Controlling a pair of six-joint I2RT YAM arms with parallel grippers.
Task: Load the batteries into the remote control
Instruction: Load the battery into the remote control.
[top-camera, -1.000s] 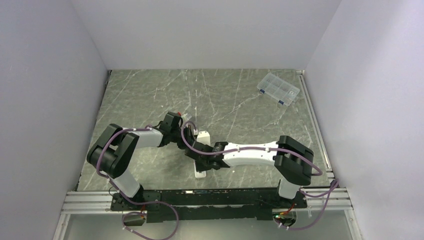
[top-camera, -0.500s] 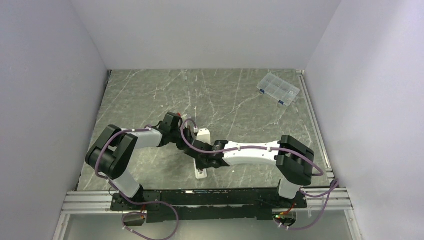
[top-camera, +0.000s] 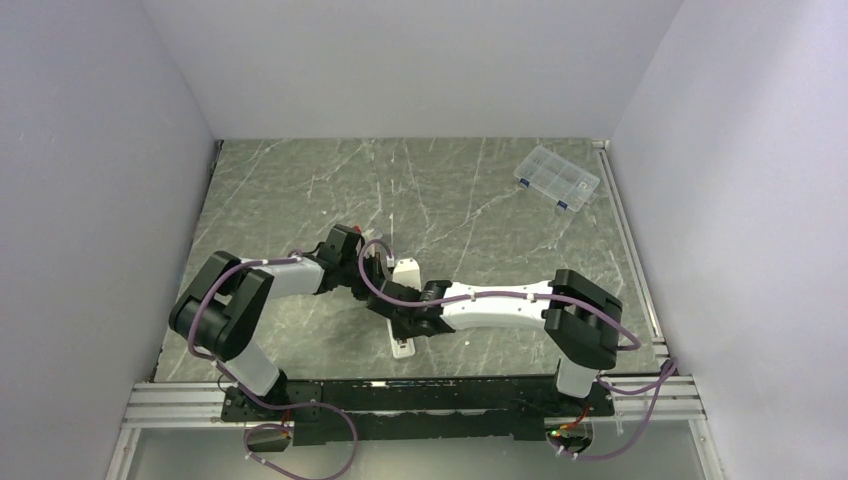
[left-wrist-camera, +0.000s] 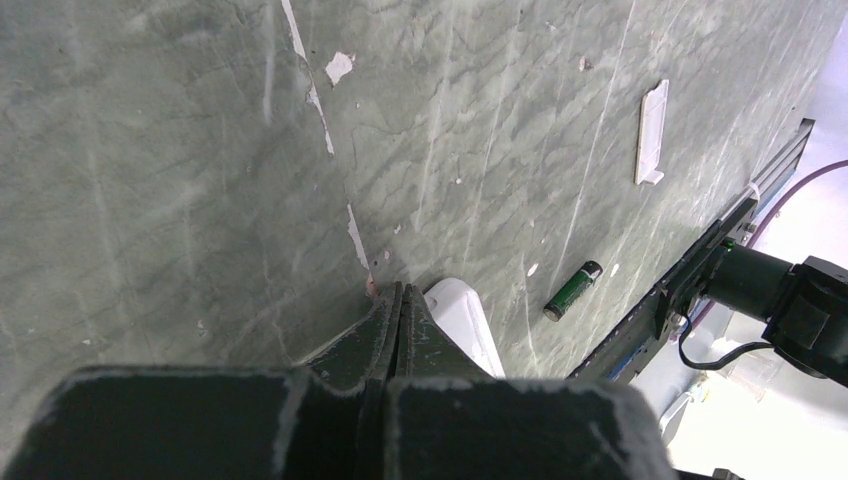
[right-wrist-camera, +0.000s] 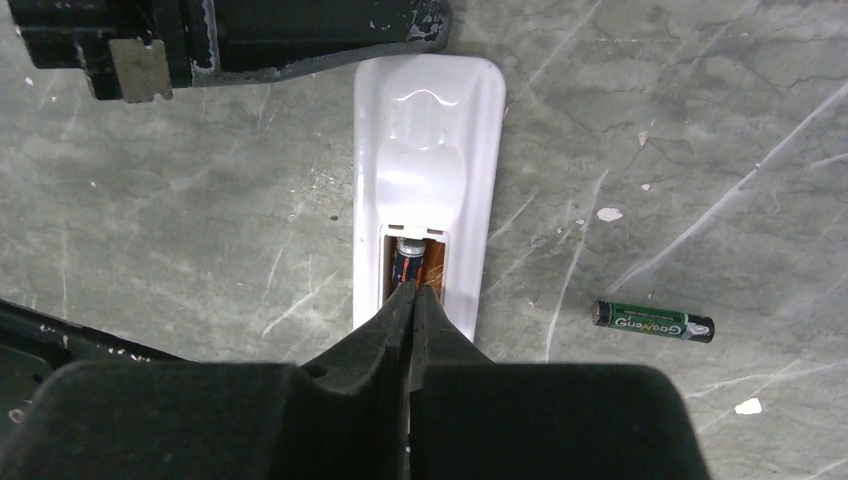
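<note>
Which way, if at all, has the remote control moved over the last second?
No. In the top view the remote control's visible near end keeps the same gap to the black base plate as before; no shift shows.

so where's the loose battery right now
In the right wrist view the loose battery lies flat on the table, to the picture's right of the remote control and not touching it.
</note>
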